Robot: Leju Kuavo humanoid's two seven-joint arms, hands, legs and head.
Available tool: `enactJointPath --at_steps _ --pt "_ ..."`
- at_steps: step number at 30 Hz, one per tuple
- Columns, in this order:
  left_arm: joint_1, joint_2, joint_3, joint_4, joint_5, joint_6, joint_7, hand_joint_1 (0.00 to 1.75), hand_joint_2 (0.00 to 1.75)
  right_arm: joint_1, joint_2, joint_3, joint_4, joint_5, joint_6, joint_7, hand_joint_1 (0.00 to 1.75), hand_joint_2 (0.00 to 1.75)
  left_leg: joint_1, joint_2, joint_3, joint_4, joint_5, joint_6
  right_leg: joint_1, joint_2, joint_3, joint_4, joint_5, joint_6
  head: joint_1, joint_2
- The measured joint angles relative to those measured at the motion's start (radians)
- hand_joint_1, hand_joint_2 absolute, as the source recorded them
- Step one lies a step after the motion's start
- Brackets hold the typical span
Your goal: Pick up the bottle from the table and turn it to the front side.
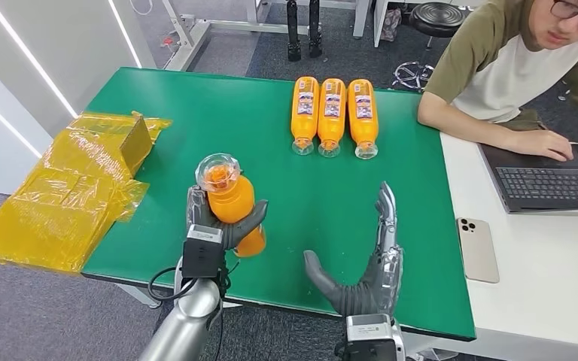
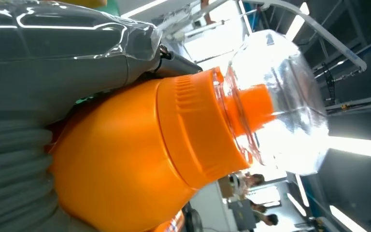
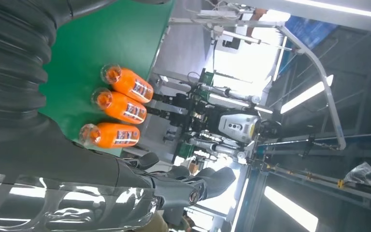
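Observation:
My left hand (image 1: 222, 226) grips an orange bottle (image 1: 231, 203) with a clear cap, held off the green table (image 1: 286, 158) near its front edge, cap pointing up toward me. Close up in the left wrist view, the bottle (image 2: 140, 159) and its clear cap (image 2: 280, 101) sit against the grey thumb (image 2: 53, 58). My right hand (image 1: 365, 263) hovers to the right of the bottle, fingers straight and spread, holding nothing. Three more orange bottles (image 1: 331, 113) lie side by side at the table's far edge, labels up; the right wrist view shows these three bottles (image 3: 118, 106) too.
Crumpled yellow plastic wrap (image 1: 68, 188) hangs off the table's left side. A person in an olive and white shirt (image 1: 512, 60) sits at the white desk on the right with a laptop (image 1: 549, 180) and a phone (image 1: 478, 248).

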Motion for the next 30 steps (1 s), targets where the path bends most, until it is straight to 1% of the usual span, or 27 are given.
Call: enactJointPath --at_steps 2,4,6,8,10,12,15,19,25,30 --pt "0.005 0.016 0.016 0.000 -0.116 0.047 0.053 1.75 1.75 0.002 -0.004 0.007 -0.009 -0.021 -0.013 -0.013 0.00 1.75 0.000 0.001 0.000 0.000 0.000 0.000 0.000 0.000 0.000 0.000 0.000 0.000 0.000 0.000" --pt "0.016 0.046 0.038 0.000 -0.298 0.118 0.136 1.75 1.75 0.006 -0.010 0.012 -0.018 -0.046 -0.027 -0.025 0.00 1.75 0.000 0.002 0.000 -0.001 0.000 0.000 0.000 0.002 0.000 0.000 0.000 0.000 0.000 0.000" --pt "0.032 0.086 0.074 -0.004 -0.509 0.176 0.231 1.75 1.75 0.008 -0.017 0.020 -0.026 -0.069 -0.032 -0.029 0.00 1.75 0.000 0.003 0.000 -0.001 0.000 0.000 0.000 0.003 0.000 0.000 0.000 0.000 0.000 0.000" --pt "0.043 0.137 0.127 -0.009 -0.715 0.204 0.316 1.75 1.75 0.009 -0.023 0.026 -0.033 -0.090 -0.034 -0.031 0.00 1.75 0.000 0.003 0.000 -0.001 0.000 -0.001 0.000 0.003 -0.001 0.001 0.000 0.000 0.000 0.000" --pt "0.045 0.189 0.182 -0.011 -0.837 0.210 0.363 1.75 1.75 0.011 -0.027 0.029 -0.041 -0.101 -0.034 -0.032 0.00 1.75 0.000 0.003 0.001 -0.002 0.001 -0.001 0.000 0.003 -0.002 0.001 0.000 0.000 0.000 0.000" --pt "0.041 0.238 0.221 -0.008 -0.893 0.206 0.389 1.75 1.75 0.013 -0.028 0.030 -0.050 -0.108 -0.035 -0.033 0.00 1.75 0.000 0.002 0.000 -0.002 0.001 -0.002 0.000 0.002 -0.002 0.002 0.000 -0.001 0.000 0.000" --pt "0.013 0.300 0.244 0.017 -0.965 0.181 0.430 1.75 1.75 0.013 -0.029 0.032 -0.063 -0.116 -0.035 -0.033 0.00 1.75 0.000 0.001 0.000 -0.002 0.002 -0.003 0.000 0.001 -0.003 0.002 0.000 -0.001 0.000 0.000" --pt "-0.078 0.365 0.247 0.132 -1.015 0.151 0.449 1.75 1.75 -0.003 -0.030 0.047 -0.072 -0.139 -0.035 -0.033 0.00 1.75 0.000 0.001 0.000 -0.002 0.003 -0.004 0.000 0.001 -0.003 0.002 0.001 -0.003 0.000 0.000" --pt "-0.228 0.427 0.224 0.371 -1.100 0.101 0.439 1.75 1.75 -0.041 -0.029 0.074 -0.070 -0.176 -0.035 -0.033 0.00 1.75 0.000 0.002 0.000 -0.001 0.004 -0.005 0.000 0.002 -0.003 0.003 0.003 -0.004 0.000 0.000" --pt "-0.318 0.456 0.181 0.551 -1.151 0.023 0.413 1.75 1.75 -0.074 -0.024 0.093 -0.064 -0.206 -0.035 -0.033 0.00 1.75 0.000 0.002 0.000 -0.001 0.005 -0.006 0.000 0.002 -0.003 0.003 0.003 -0.004 0.000 0.000"
